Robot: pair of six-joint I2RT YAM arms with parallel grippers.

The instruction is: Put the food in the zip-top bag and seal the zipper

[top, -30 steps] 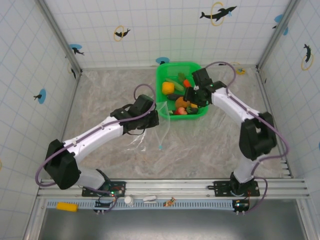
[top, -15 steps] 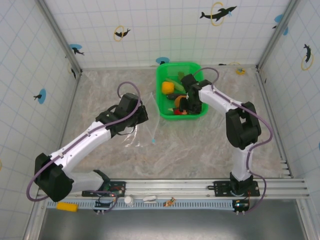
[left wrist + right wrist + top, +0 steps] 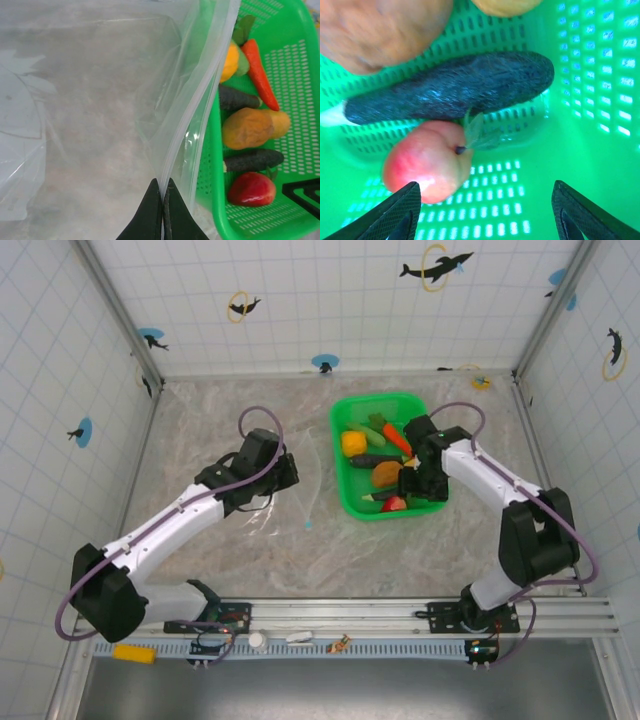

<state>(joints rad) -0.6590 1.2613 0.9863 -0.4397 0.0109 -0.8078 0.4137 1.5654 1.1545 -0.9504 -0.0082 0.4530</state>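
Note:
The zip-top bag (image 3: 95,95) hangs see-through over the marble table, and my left gripper (image 3: 163,186) is shut on its mouth edge, where the zipper (image 3: 196,112) runs as a pale strip. From above, the left gripper (image 3: 292,473) sits just left of the green basket, with the blue slider (image 3: 308,527) below it. The food lies in the basket: carrot (image 3: 261,75), brown piece (image 3: 246,130), dark purple piece (image 3: 455,87), red apple (image 3: 425,167). My right gripper (image 3: 487,212) is open inside the basket, just short of the apple, holding nothing.
The green mesh basket (image 3: 380,397) stands right of centre, its left wall (image 3: 216,165) close beside the bag. Tiled walls enclose the table on three sides. Bare marble (image 3: 400,560) lies in front of the basket.
The basket has slid right and toward the near edge along with the right arm. The right jaws have spread wider. The left gripper drew the bag left, and is moving now.

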